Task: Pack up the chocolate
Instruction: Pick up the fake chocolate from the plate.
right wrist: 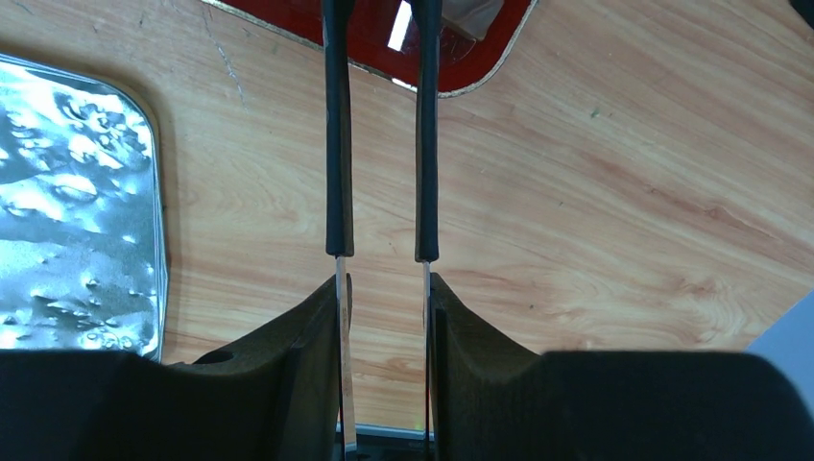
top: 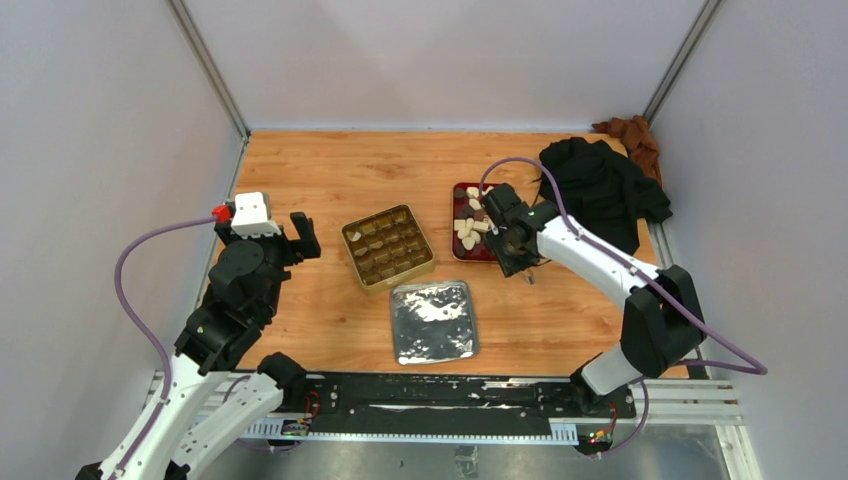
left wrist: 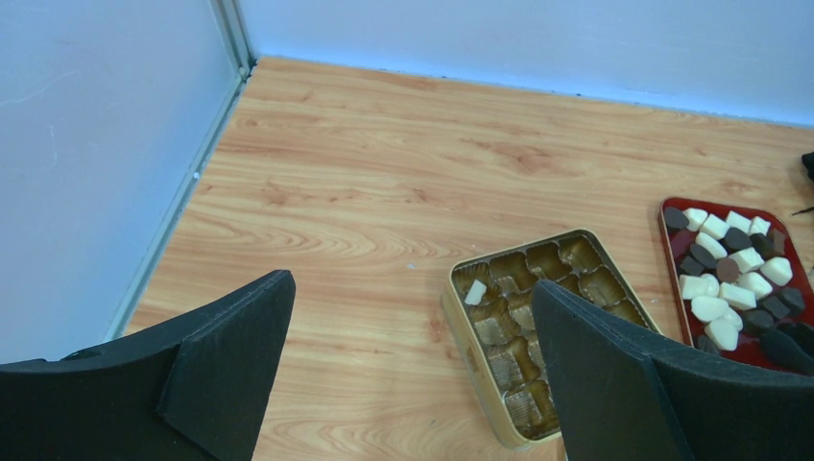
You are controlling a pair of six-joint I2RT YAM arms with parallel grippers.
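Note:
Cream-white and dark brown chocolate chunks (top: 468, 228) lie in a red tray (top: 456, 252), which also shows in the left wrist view (left wrist: 664, 213). One white chunk (left wrist: 475, 292) sits in a corner cell of the gold tin (top: 388, 246). My right gripper (right wrist: 384, 288) is shut on a pair of metal tongs (right wrist: 336, 144) with black-sleeved arms. The tong tips reach over the red tray (right wrist: 374, 43), and a white piece (right wrist: 398, 27) shows between them. I cannot tell if it is pinched. My left gripper (left wrist: 413, 365) is open and empty, above the table left of the tin.
A silver foil-lined lid (top: 433, 320) lies in front of the tin, and shows in the right wrist view (right wrist: 67, 192). A black cloth (top: 600, 185) and a brown cloth (top: 630, 135) lie at the back right. Walls enclose the wooden table on three sides.

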